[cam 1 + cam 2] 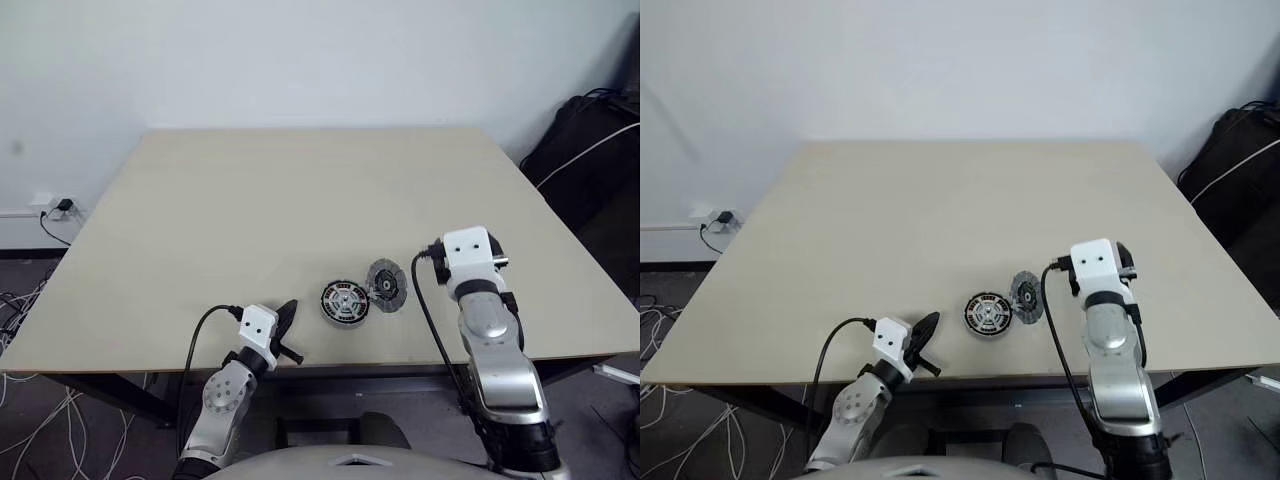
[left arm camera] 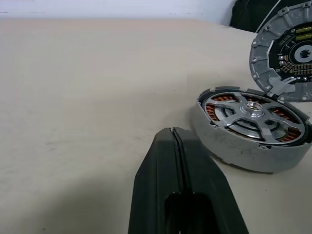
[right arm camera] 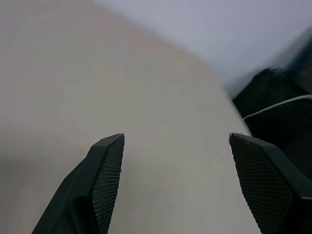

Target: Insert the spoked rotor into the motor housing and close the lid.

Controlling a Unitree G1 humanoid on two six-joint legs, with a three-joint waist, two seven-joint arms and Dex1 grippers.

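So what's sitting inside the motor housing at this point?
The spoked rotor is seated in the motor housing, copper windings showing between its spokes. The housing floor beneath is hidden. The lid is propped on edge against the housing's far rim, not closed.

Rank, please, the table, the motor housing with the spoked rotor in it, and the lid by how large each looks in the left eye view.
1. The table, by far the largest.
2. The motor housing, with the spoked rotor seated in it.
3. The lid, propped beside the housing; it looks about the same size, so ranks 2 and 3 are unsure.
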